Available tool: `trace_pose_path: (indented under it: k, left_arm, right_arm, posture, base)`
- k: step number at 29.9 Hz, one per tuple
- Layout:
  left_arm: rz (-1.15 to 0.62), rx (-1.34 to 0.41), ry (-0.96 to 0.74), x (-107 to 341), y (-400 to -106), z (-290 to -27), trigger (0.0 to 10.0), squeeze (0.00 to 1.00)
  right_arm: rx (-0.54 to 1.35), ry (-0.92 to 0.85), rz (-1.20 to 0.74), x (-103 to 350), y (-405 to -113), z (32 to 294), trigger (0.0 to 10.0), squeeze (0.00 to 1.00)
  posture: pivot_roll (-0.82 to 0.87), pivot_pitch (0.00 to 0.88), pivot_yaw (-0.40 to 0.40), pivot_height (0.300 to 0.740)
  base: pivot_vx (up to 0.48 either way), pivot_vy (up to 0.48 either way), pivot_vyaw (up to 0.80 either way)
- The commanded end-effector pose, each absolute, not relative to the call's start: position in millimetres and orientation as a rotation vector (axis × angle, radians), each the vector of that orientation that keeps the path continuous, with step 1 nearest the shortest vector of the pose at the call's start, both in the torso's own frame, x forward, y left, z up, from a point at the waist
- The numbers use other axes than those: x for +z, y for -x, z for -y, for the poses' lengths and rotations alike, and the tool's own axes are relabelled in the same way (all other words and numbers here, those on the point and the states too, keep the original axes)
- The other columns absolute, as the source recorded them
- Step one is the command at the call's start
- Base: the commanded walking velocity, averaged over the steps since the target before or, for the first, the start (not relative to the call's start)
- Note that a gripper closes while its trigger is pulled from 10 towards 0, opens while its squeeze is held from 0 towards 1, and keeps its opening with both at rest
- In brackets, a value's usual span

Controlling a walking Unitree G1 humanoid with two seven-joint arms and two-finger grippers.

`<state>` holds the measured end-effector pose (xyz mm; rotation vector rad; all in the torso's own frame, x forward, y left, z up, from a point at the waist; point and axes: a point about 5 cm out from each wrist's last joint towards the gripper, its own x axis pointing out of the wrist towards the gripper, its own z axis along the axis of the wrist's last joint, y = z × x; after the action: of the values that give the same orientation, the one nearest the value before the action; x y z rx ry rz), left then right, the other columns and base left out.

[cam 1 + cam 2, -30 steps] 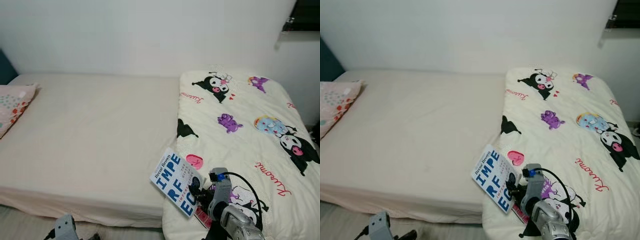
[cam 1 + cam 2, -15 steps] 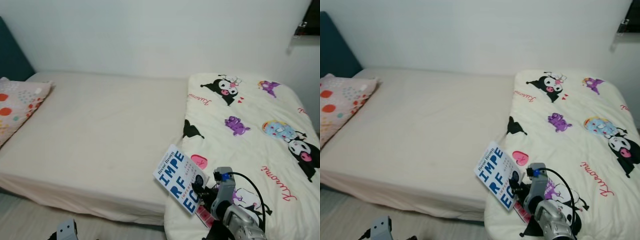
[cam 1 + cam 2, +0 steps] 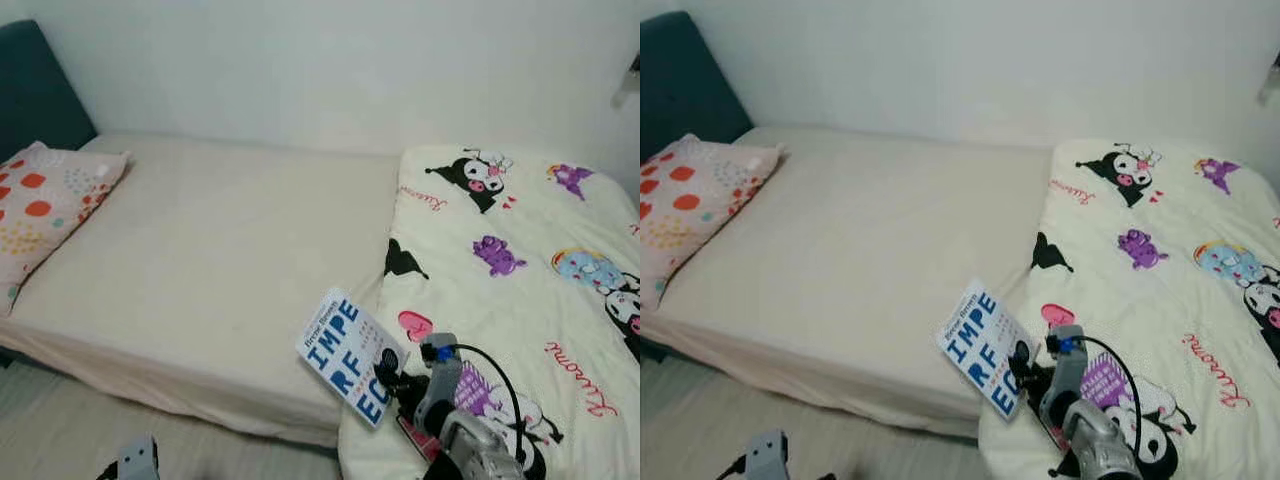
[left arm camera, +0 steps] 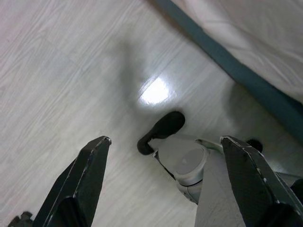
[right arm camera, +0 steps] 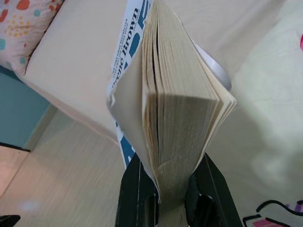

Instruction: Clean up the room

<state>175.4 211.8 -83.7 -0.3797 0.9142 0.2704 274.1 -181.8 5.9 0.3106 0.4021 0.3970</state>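
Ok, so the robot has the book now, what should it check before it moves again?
1. Book clamped between the right gripper fingers: ok, both fingers press on its lower edge.
2. Pages kept shut: not ok, the front cover gapes away from the pages.
3. Book lifted off the bed: ok, it is held clear of the sheet.
4. Cartoon blanket not snagged by the arm: cannot tell.
5. Left gripper free: ok, open, nothing between its fingers, above the wooden floor.
6. Pillow out of the way: ok, far off at the head of the bed.
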Motion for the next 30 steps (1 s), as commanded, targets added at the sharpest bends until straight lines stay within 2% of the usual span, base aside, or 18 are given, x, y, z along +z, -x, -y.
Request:
trace_pose_path:
  k: [1,14,21,30]
  left_arm:
    - [-0.955,0.270,0.374,-89.4,-163.9,-209.7,10.0,0.00]
    - [-0.971,0.249,0.368,-89.9,-163.4,-208.3,10.0,0.00]
    - [-0.977,0.250,0.352,-90.1,-162.9,-209.0,10.0,0.00]
    - [-0.958,0.237,0.337,-88.6,-165.7,-209.2,10.0,0.00]
  right_arm:
    - [0.405,-0.320,-0.376,7.0,-273.6,181.3,10.0,0.00]
    - [0.390,-0.330,-0.401,-0.5,-267.5,182.9,10.0,0.00]
    - [0.390,-0.331,-0.405,-1.6,-266.5,183.6,10.0,0.00]
    - [0.399,-0.324,-0.403,-0.5,-268.0,185.2,10.0,0.00]
  posture:
    - [-0.08,0.129,0.038,0.740]
    - [-0.08,0.131,0.039,0.740]
    - [-0.08,0.124,0.041,0.740]
    - [-0.08,0.115,0.038,0.740]
  base:
    - [0.000,0.000,0.75]
    - [0.000,0.000,0.76]
    - [-0.434,0.000,0.75]
    - [0.000,0.000,0.75]
